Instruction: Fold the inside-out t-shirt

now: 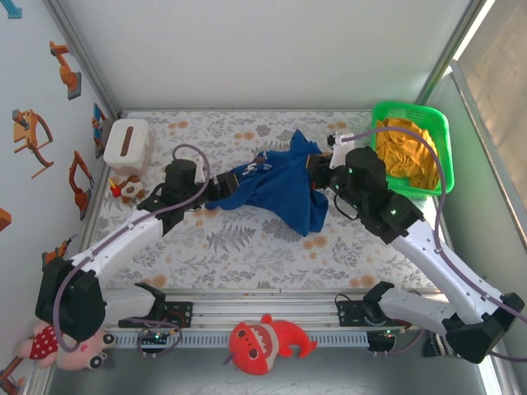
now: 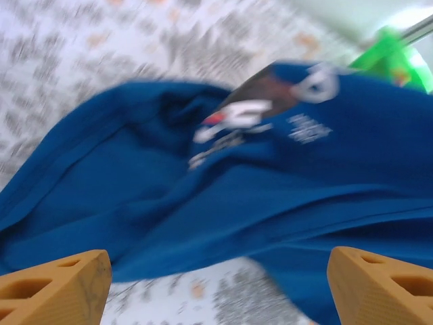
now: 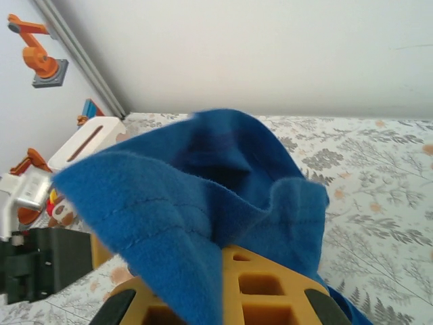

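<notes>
Currently the inside-out t-shirt (image 1: 276, 185) is hanging crumpled over the floral counter (image 1: 247, 247), stretching between the two claws. The right claw (image 1: 319, 164) is clamping a fold of it, with cloth draping over it. The left claw (image 2: 218, 261) is hanging with jaws apart, the shirt just ahead. I am judging the flattening step underway; next, the left claw is needing a free hem to seize.

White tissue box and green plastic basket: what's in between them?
The crumpled royal-blue cloth t-shirt hangs there, seen in the top view.
</notes>
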Controlling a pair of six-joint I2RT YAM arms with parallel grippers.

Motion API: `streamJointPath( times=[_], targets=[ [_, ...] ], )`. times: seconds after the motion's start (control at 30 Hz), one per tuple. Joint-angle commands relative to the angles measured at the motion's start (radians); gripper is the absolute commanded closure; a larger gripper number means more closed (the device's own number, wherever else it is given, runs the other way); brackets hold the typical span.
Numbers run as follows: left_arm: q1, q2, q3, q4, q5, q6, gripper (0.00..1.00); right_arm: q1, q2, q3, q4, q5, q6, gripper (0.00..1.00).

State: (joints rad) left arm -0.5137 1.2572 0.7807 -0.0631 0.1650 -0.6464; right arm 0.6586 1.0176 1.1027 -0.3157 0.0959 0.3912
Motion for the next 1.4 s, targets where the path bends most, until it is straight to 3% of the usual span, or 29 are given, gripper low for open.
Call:
streamJointPath(
  times=[0.0, 0.27, 0.4, 0.47, 0.53, 0.57, 0.6, 0.7, 0.9, 1.13, 1.37],
  targets=[
    [-0.003, 0.095, 0.004, -0.039, -0.01, 0.026, 0.15, -0.013, 0.002, -0.009, -0.048, 0.007, -0.017, 1.0],
    [-0.093, 0.264, 0.027, 0.052, -0.06, 0.078, 0.07, -0.019, 0.008, -0.007, -0.048, -0.007, -0.009, 1.0],
    [-0.103, 0.369, 0.075, 0.073, -0.086, 0.079, 0.1, -0.023, 0.009, 0.006, -0.052, -0.01, -0.008, 1.0],
    [-0.09, 0.406, 0.136, 0.056, -0.087, 0.107, 0.32, -0.036, 0.017, 0.034, -0.066, -0.017, -0.014, 1.0],
    [-0.049, 0.398, 0.23, -0.015, -0.065, 0.125, 0.79, -0.075, 0.031, 0.091, -0.102, -0.031, -0.029, 1.0],
    [-0.03, 0.378, 0.273, -0.044, -0.05, 0.137, 0.95, -0.098, 0.037, 0.132, -0.124, -0.041, -0.037, 1.0],
    [-0.014, 0.346, 0.328, -0.09, -0.052, 0.154, 1.0, -0.124, 0.042, 0.181, -0.151, -0.05, -0.046, 1.0],
    [0.019, 0.248, 0.5, -0.232, -0.031, 0.213, 1.0, -0.178, 0.053, 0.339, -0.217, -0.071, -0.076, 1.0],
    [0.039, 0.114, 0.762, -0.454, 0.091, 0.249, 1.0, -0.19, 0.071, 0.614, -0.325, -0.109, -0.102, 1.0],
    [0.095, -0.007, 0.805, -0.539, 0.109, 0.252, 1.0, -0.19, 0.025, 0.675, -0.334, -0.116, -0.077, 1.0],
    [0.278, 0.144, 0.781, -0.495, 0.183, 0.255, 1.0, -0.193, 0.172, 0.655, -0.315, -0.05, -0.122, 1.0]
  ],
)
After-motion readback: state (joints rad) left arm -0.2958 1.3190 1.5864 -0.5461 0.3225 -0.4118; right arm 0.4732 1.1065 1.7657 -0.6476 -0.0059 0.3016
